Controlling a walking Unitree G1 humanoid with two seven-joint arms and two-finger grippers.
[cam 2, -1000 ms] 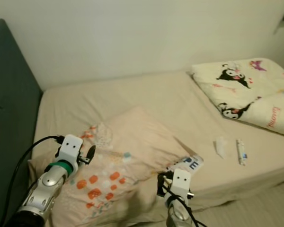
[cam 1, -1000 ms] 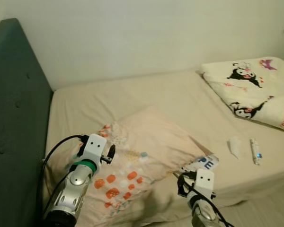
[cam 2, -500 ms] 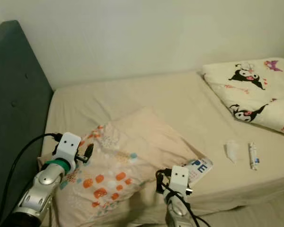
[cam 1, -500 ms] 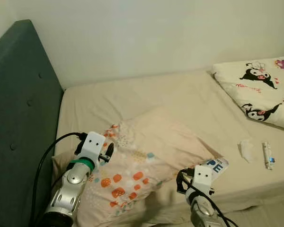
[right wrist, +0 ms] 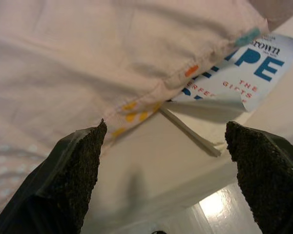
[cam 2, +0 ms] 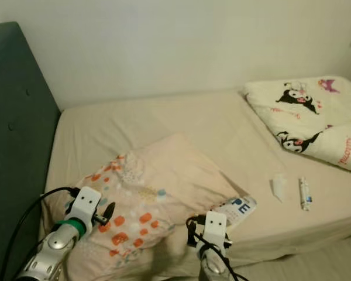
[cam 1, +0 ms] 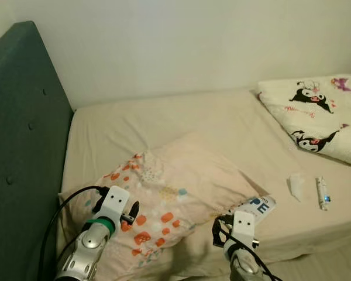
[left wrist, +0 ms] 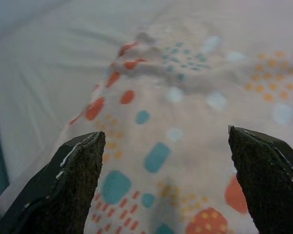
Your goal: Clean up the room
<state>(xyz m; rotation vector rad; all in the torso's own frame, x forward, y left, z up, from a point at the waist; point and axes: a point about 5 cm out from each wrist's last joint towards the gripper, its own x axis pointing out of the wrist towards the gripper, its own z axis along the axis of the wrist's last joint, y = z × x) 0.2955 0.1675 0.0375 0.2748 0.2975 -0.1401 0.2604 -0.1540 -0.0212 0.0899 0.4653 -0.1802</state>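
Left eye view shows both pincers spread wide and holding nothing, the left pincer [cam 1: 128, 212] over the spotted pillow [cam 1: 175, 202] at lower centre, the right pincer [cam 1: 231, 231] nearer the magazine [cam 1: 254, 206] peeking from under the pillow's right corner.

Soft matt cloth pillow [cam 1: 175, 193], glossy paper book [right wrist: 244, 73], tufted fabric headboard [cam 1: 20, 134].

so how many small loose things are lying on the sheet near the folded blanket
2: a crumpled tissue and a small tube beside it, both below the folded blanket. More may hide under it.
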